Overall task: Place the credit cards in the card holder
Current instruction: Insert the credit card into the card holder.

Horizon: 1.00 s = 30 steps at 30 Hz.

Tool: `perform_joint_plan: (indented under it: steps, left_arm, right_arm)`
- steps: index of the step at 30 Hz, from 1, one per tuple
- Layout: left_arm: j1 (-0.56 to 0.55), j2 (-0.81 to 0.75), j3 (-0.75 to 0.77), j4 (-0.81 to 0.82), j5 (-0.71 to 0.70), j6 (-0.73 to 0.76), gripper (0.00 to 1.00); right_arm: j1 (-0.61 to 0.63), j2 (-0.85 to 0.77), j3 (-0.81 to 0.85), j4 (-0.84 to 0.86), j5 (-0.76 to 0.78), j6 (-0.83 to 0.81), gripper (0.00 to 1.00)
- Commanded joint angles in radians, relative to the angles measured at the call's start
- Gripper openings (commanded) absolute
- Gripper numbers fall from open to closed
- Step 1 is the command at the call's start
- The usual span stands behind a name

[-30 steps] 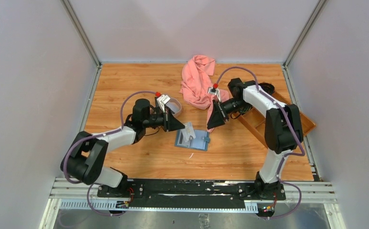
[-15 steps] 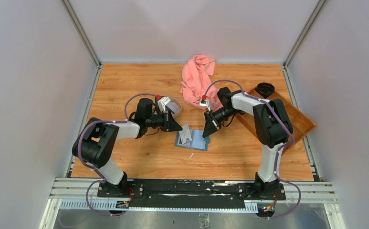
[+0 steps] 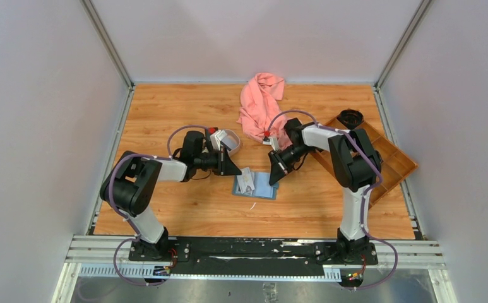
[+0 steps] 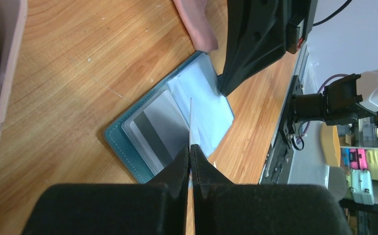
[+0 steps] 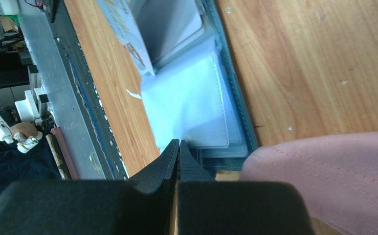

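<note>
Since a second ago the right gripper (image 5: pixel 178 144) is brought down to the open holder (image 3: pixel 263 188) on the table (image 3: pixel 165 107) and shut at its clear sleeve (image 5: pixel 187 105), perhaps pinching it. A card (image 3: pixel 246 178) is clamped edge-on in the left gripper (image 4: pixel 190 151) above the holder's left half.

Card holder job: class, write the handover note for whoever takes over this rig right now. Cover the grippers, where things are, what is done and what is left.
Left gripper: shut on a pale card, held on edge over the card holder.
Right gripper: shut, tips at the holder's edge; unclear whether it pinches a sleeve.
Holder: lies open on the table.
Done: a grey card sits in one pocket.
Left: slide the held card in, then check the tray for more; its contents are hard to see.
</note>
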Motion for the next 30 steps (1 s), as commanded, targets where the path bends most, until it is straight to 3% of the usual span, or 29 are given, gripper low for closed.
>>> perform_joint_plan:
  steps: [1, 22, 30]
  left_arm:
    - [-0.002, 0.013, 0.022, -0.005, 0.026, 0.009, 0.00]
    - [-0.017, 0.051, 0.040, -0.007, 0.049, -0.036, 0.00]
    - [-0.036, 0.065, 0.034, -0.005, -0.002, -0.051, 0.00]
  right_arm:
    - [0.022, 0.023, -0.002, 0.000, 0.071, 0.022, 0.00]
    - [0.030, 0.032, 0.002, 0.002, 0.104, 0.028, 0.00]
    - [0.031, 0.030, 0.003, 0.001, 0.106, 0.031, 0.00]
